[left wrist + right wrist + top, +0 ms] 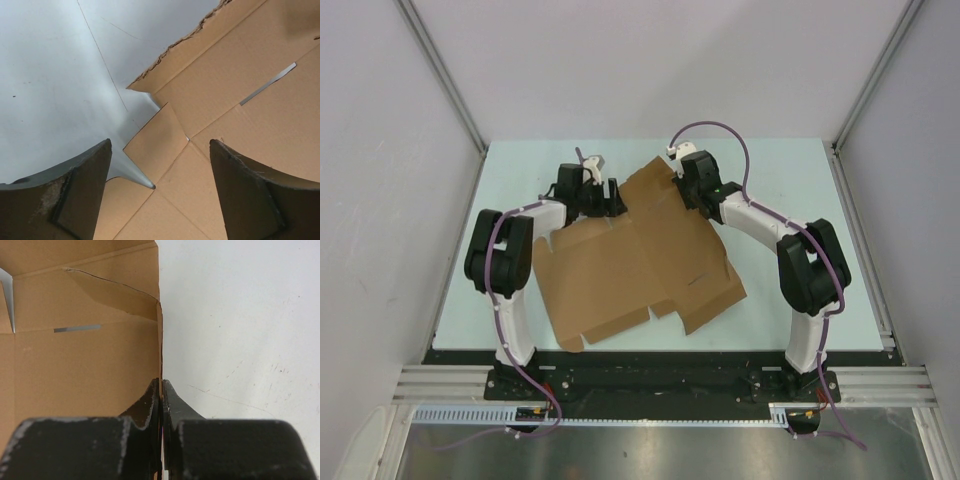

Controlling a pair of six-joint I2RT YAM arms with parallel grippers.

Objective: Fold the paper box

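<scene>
a brown die-cut paper box (635, 265) lies mostly flat and skewed on a pale table (770, 170), between the two arms. the right gripper (161, 385) is pinched closed on the box's far right edge, and the thin cardboard runs in between its fingers. the left gripper (160, 146) hangs with jaws spread wide over the box's far left corner, holding nothing, above a small flap (150, 150).

to fold well, the right pinch should probably be firm and steady while the left presses along a crease line rather than across a panel, so the sheet bends where it is scored.

only the overhead view shows the sheet's whole outline. only the right wrist view shows the pinched edge. only the left wrist view shows a ragged edge.
</scene>
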